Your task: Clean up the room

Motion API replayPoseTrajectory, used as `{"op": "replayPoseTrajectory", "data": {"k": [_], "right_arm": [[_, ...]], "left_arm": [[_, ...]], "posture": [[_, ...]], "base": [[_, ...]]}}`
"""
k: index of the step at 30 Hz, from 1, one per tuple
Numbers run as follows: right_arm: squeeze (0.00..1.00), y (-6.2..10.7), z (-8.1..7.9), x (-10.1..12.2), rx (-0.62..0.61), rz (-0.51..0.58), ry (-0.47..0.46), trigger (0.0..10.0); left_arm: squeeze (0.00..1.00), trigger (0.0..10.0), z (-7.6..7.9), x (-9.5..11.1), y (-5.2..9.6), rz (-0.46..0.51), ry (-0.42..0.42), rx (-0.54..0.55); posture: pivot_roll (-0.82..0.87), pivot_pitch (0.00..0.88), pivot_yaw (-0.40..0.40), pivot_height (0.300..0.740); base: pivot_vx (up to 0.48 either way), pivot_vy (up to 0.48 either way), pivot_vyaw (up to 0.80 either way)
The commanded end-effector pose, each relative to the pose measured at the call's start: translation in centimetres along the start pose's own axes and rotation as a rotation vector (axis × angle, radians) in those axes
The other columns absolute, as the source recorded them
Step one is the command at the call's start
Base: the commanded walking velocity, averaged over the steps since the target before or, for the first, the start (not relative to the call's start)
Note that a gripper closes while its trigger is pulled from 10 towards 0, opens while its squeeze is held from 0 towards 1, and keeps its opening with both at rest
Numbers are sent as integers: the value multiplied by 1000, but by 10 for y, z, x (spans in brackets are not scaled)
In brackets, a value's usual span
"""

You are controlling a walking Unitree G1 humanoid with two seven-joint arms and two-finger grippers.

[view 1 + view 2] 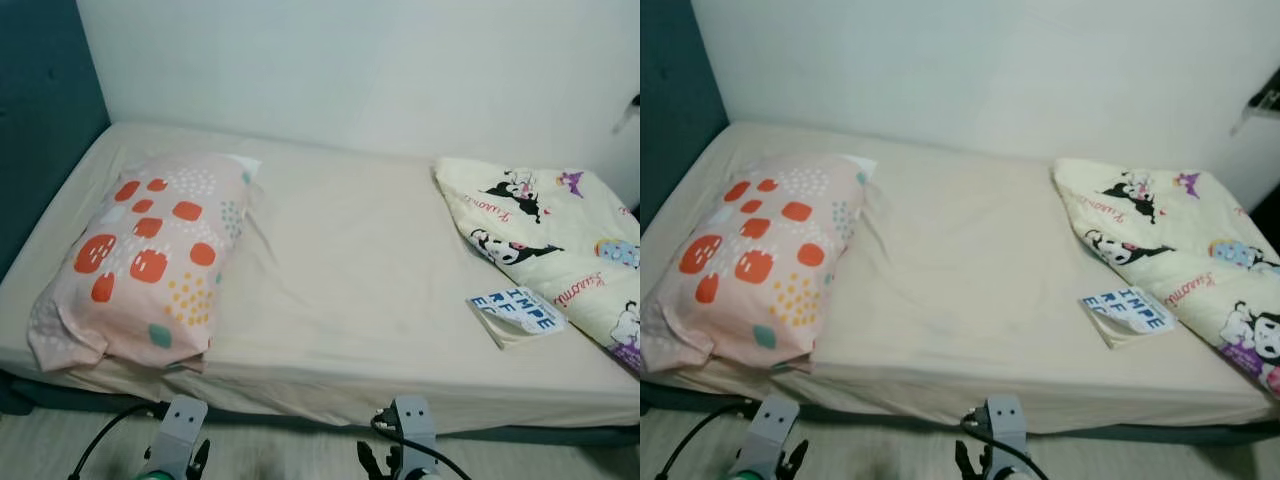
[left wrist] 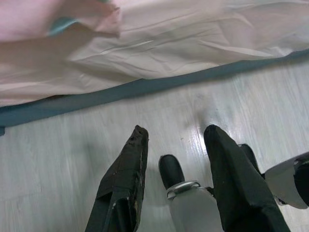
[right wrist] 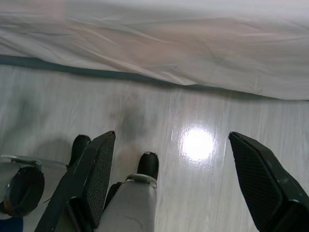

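- A low bed (image 1: 340, 290) with a smooth cream fitted sheet stood against a plain white wall (image 1: 380, 70), a teal padded headboard (image 1: 40, 110) at its left end; its long axis ran left to right across the head views.
- A cream cartoon-printed quilt (image 1: 560, 240) lay bunched on the bed's right end, its length slanting from the wall side down towards the bed's front right corner.
- A pink pillow with orange and yellow dots (image 1: 145, 255) lay on the bed's left end near the headboard, its long axis running from the wall side towards the bed's front edge.
- A small flat white piece with dark blue letters (image 1: 515, 310) lay on the sheet, touching the quilt's near edge.
- Pale grey wood-look floor (image 3: 193, 125) ran along the bed's front edge.
- The left gripper (image 2: 176, 137) hung over that floor beside the bed's dark base, fingers spread, grasping nothing.
- The right gripper (image 3: 171, 145) hung likewise, fingers wide apart and empty.
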State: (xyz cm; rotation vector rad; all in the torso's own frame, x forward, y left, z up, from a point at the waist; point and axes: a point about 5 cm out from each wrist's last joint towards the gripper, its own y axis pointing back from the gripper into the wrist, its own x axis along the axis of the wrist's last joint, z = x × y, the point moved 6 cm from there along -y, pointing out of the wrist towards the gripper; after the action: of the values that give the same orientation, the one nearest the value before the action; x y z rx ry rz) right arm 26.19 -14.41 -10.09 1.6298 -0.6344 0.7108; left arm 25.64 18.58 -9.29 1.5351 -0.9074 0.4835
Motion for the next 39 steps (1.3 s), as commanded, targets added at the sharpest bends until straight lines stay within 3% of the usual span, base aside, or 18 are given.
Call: {"op": "replayPoseTrajectory", "data": {"k": [1, 16, 39], "right_arm": [[0, 2, 4, -7, -14, -18, 2, 10000], [0, 3, 5, -7, -14, -16, 24, 10000], [0, 2, 4, -9, -11, -25, 35, 10000]], "left_arm": [[0, 10000, 8, -10, 1, -33, -2, -17], [0, 10000, 9, -13, 0, -38, 32, -16], [0, 10000, 8, -10, -2, -25, 33, -18]], "posture": [[25, 3, -27, 740], [32, 0, -31, 740], [38, 0, -31, 740]], "base": [[0, 0, 0], [0, 0, 0], [0, -298, 0]]}}
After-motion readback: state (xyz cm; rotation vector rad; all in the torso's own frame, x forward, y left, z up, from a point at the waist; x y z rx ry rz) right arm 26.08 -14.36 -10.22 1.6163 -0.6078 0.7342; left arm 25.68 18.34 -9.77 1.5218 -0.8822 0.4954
